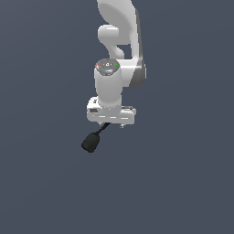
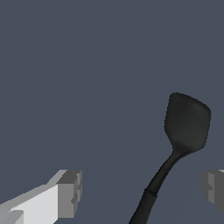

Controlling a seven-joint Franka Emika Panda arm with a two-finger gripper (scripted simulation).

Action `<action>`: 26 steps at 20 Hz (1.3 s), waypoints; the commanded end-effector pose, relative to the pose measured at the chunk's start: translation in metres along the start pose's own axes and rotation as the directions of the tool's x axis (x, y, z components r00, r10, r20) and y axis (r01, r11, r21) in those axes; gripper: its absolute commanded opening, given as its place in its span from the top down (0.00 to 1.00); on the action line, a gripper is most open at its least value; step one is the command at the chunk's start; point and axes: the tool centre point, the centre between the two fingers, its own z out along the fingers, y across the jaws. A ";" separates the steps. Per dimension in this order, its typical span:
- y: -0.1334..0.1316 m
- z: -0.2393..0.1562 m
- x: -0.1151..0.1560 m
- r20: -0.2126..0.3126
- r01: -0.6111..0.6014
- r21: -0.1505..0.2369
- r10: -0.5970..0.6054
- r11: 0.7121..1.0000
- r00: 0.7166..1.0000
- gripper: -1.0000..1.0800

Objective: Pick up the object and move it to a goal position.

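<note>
The object (image 1: 91,141) is a small matte black item with a rounded blocky head and a thin stem. It lies on the grey floor, and its stem runs up under my white gripper (image 1: 111,118). In the wrist view the object's head (image 2: 187,123) lies ahead of the fingers and its stem (image 2: 153,188) passes between them, nearer to one finger than the other. My gripper (image 2: 141,190) is open, with both grey pads (image 2: 71,192) wide apart and neither touching the stem. How high the pads are above the floor I cannot tell.
A plain dark grey floor (image 1: 183,183) fills both views. The white arm (image 1: 119,36) rises behind the gripper in the exterior view. No goal marker or other object shows.
</note>
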 end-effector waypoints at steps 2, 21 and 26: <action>0.019 0.022 -0.015 0.008 -0.098 0.000 0.098 0.995 0.995 0.04; 0.073 0.079 -0.067 0.022 -0.373 -0.018 0.373 0.928 0.928 0.04; 0.074 0.092 -0.068 0.022 -0.374 -0.018 0.374 0.927 0.927 0.04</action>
